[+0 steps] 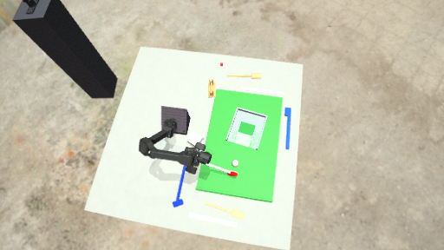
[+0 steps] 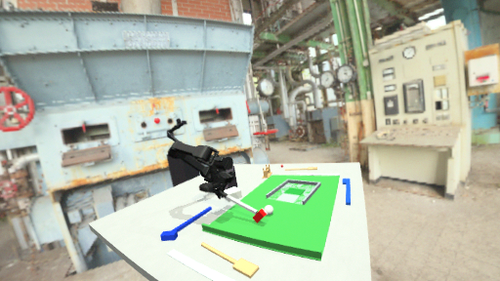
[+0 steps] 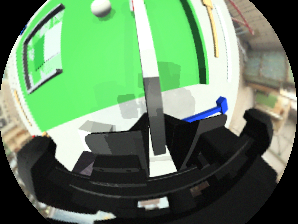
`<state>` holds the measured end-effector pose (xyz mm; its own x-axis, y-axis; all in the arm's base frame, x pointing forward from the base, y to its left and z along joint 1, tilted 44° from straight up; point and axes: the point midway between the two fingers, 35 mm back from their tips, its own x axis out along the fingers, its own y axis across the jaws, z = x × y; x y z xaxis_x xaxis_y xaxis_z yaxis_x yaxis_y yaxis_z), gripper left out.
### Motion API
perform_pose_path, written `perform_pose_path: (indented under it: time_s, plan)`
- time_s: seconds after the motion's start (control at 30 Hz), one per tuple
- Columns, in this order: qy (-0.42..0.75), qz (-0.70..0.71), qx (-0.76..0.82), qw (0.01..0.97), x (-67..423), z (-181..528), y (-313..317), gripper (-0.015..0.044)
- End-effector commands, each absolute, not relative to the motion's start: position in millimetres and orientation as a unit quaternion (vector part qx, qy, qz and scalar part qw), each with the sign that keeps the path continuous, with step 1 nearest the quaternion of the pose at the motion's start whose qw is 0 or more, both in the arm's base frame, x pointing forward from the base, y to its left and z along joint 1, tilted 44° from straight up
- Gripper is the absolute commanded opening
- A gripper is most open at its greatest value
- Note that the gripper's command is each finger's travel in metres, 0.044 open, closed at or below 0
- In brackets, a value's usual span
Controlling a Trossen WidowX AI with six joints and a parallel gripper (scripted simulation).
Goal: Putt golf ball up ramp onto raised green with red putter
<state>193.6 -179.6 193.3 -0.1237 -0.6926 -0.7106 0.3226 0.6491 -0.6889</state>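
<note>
My gripper [image 1: 204, 161] [image 2: 220, 191] [image 3: 150, 115] is shut on the white shaft of the red putter [image 1: 222, 169] [image 2: 241, 203] [image 3: 141, 50] at the left edge of the green mat [image 1: 253, 184] [image 2: 293, 231] [image 3: 100, 70]. The putter's red head [image 1: 232, 174] [image 2: 259, 215] rests low over the mat. The white golf ball [image 1: 235, 163] [image 2: 268, 209] [image 3: 101, 6] lies just beside the head, on the side toward the raised green [image 1: 246, 128] [image 2: 291, 197] [image 3: 45, 46] with its pale ramp and grey frame.
A blue putter [image 1: 179, 187] [image 2: 186, 224] [image 3: 206, 111] lies left of the mat, another blue putter [image 1: 287, 128] [image 2: 347, 190] on its right. Wooden putters [image 1: 225, 210] [image 1: 244, 75], white bars [image 1: 212, 219] [image 1: 262, 91] and a small wooden piece [image 1: 212, 88] lie around the mat. A black pillar [image 1: 65, 48] stands off the table.
</note>
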Motion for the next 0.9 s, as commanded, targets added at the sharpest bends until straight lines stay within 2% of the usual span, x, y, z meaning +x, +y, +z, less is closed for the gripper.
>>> perform_pose_path:
  time_s: [0.0, 0.33, 0.87]
  plan:
    - [0.640, -0.389, -0.143, 0.647, 203.2, 180.5, -169.6, 0.0000]
    - [0.636, -0.392, -0.143, 0.649, 235.8, 102.5, -91.7, 0.0000]
    - [0.637, -0.392, -0.143, 0.649, 243.3, 138.7, -53.5, 0.0000]
